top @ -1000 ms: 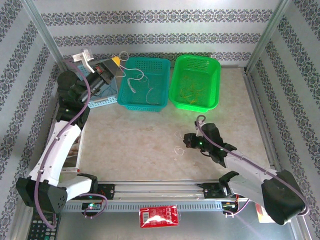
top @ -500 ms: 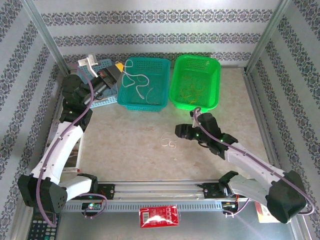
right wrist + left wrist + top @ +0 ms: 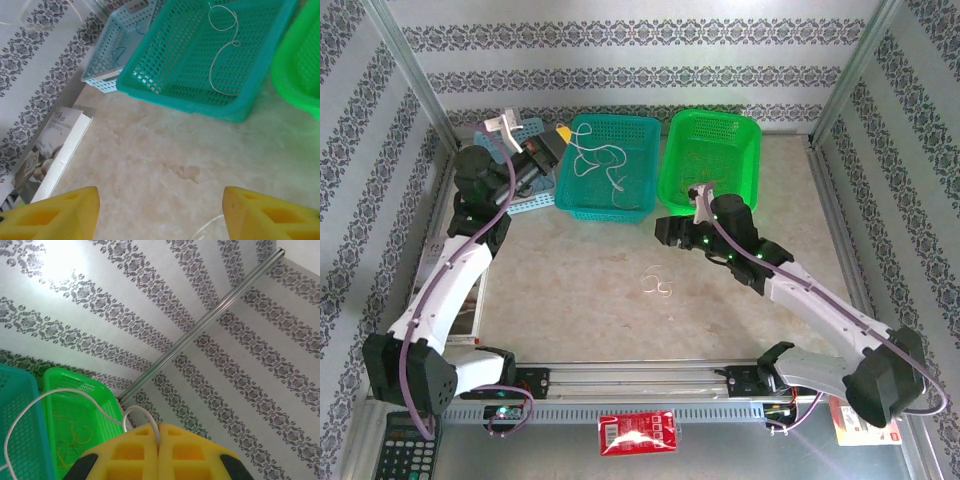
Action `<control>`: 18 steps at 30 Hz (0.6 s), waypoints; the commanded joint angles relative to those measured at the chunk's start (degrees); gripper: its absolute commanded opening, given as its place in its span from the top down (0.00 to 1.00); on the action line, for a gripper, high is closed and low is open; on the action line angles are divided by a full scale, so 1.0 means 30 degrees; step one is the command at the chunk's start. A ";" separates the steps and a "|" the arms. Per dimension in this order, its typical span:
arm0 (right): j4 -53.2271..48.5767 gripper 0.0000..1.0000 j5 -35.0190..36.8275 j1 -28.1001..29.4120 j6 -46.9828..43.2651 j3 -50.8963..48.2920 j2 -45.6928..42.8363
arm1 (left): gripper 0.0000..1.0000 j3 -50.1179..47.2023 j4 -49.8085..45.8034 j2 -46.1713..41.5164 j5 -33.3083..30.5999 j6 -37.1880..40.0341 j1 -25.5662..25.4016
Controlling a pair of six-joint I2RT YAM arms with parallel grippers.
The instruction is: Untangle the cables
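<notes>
A thin white cable (image 3: 601, 160) trails into the teal basket (image 3: 642, 125), and my left gripper (image 3: 556, 138) is shut on its upper end beside the basket's left rim. In the left wrist view the yellow fingers (image 3: 127, 452) are pressed together, pinching that white cable (image 3: 134, 410). My right gripper (image 3: 663, 232) hovers open over the table in front of the green basket (image 3: 752, 150). Another curled white cable (image 3: 658, 283) lies loose on the table below it; its tip (image 3: 207, 230) shows between the spread fingertips (image 3: 60, 210). Yellow-orange cables (image 3: 705, 182) lie in the green basket.
A light blue basket (image 3: 107, 60) with a blue cable (image 3: 118, 52) stands left of the teal one. A book (image 3: 56, 150) lies along the table's left edge. A red packet (image 3: 640, 434) and a calculator (image 3: 400, 456) sit at the near rail.
My right gripper opened, left the white cable on the table and moved up towards the baskets. The left arm sank a little with its white cable, which still trails into the teal basket.
</notes>
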 commanded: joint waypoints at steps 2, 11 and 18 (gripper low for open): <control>0.0787 0.34 -0.0219 0.0259 -0.0128 0.0489 0.0644 | 1.00 0.1066 0.0931 0.1409 0.0185 0.0978 0.0252; 0.0507 0.35 0.0568 0.0288 0.0082 -0.2240 0.0638 | 1.00 0.2746 0.0019 0.6009 -0.0666 0.3139 0.0281; -0.0014 0.34 0.0503 0.0426 0.0444 -0.4863 -0.0219 | 1.00 0.4556 -0.1243 0.9776 -0.0762 0.4198 0.0283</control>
